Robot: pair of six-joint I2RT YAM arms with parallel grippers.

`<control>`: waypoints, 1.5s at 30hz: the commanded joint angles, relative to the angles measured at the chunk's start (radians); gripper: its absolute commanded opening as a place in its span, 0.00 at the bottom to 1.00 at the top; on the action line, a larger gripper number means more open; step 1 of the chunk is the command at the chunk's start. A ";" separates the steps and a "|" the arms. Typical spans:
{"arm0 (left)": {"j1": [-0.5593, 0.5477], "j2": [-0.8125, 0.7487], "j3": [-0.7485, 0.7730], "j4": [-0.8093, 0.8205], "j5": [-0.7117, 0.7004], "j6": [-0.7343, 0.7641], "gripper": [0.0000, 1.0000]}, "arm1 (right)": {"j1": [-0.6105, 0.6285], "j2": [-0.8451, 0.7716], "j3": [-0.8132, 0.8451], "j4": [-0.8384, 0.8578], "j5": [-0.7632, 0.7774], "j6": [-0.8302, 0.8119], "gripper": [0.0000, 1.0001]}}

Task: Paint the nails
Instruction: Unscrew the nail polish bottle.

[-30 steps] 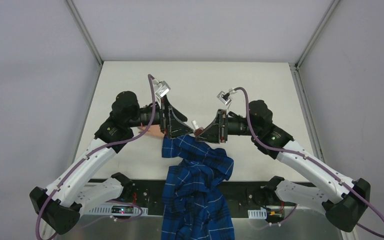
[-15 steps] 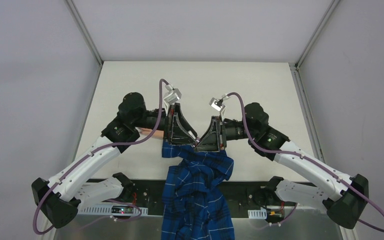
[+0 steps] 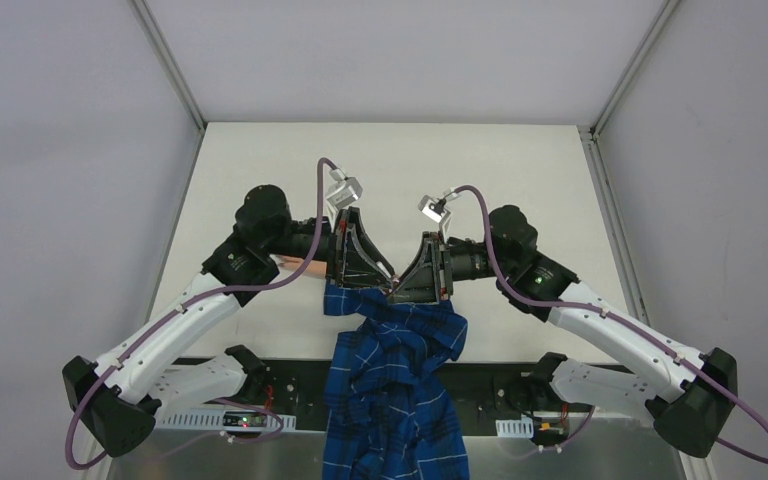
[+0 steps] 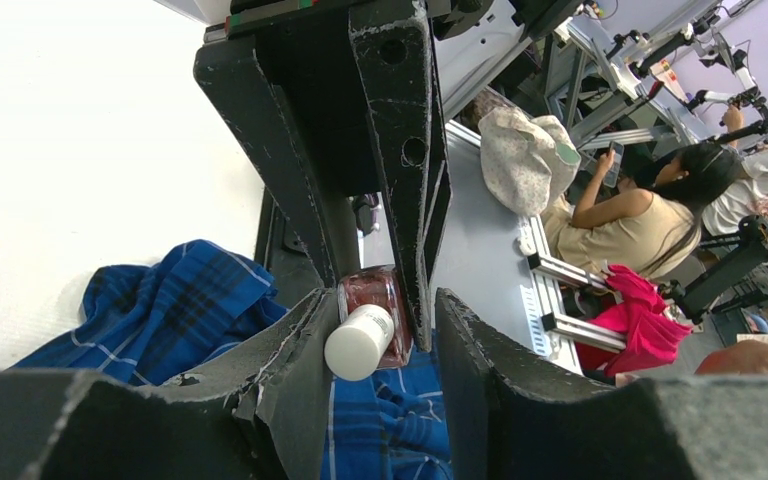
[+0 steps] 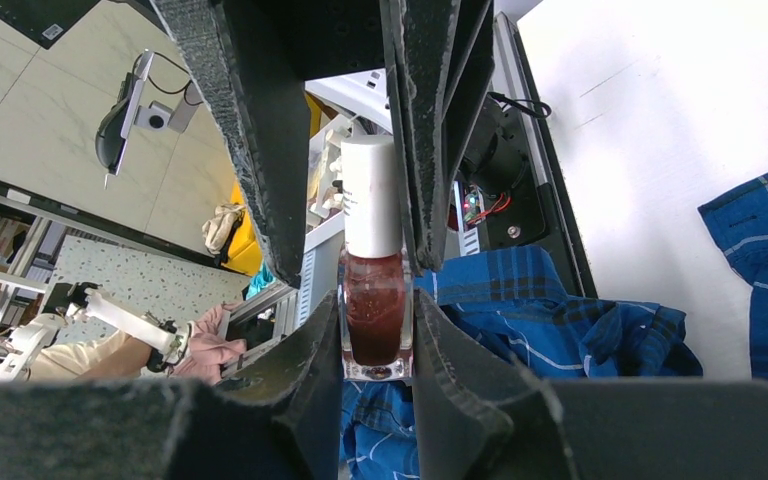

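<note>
Right wrist camera caught the right gripper closed tight on the glass body of a polish bottle. Both fingers pressed flat against its sides, and dark red polish showed through the glass. The bottle's white cap pointed away from that camera and sat between the fingers of the left gripper, which faced the bottle head-on. Those fingers stood a little wider than the cap. One touched it and a narrow gap showed on the other side, so the left gripper was parted around the cap, not clamped on it.

From the top external camera, the two arms met tip to tip near the middle of the white table. They met just over the upper edge of a crumpled blue plaid sleeve that trailed off the near edge between the arm bases. A pale pinkish hand lay on the table just left of the sleeve's upper end, mostly hidden under the left arm. The nails could not be made out in any view, as the hand's fingers were either covered by the arm or too small to tell.
</note>
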 commanded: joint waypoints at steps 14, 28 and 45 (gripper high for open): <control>-0.008 -0.042 0.013 0.050 -0.022 0.021 0.34 | 0.006 -0.037 0.016 -0.012 -0.019 -0.046 0.00; -0.002 -0.029 0.012 0.047 -0.010 0.023 0.31 | 0.007 -0.061 0.011 -0.034 0.010 -0.061 0.00; 0.000 -0.012 0.007 0.042 -0.069 0.010 0.00 | 0.010 -0.033 0.045 -0.138 0.267 -0.160 0.00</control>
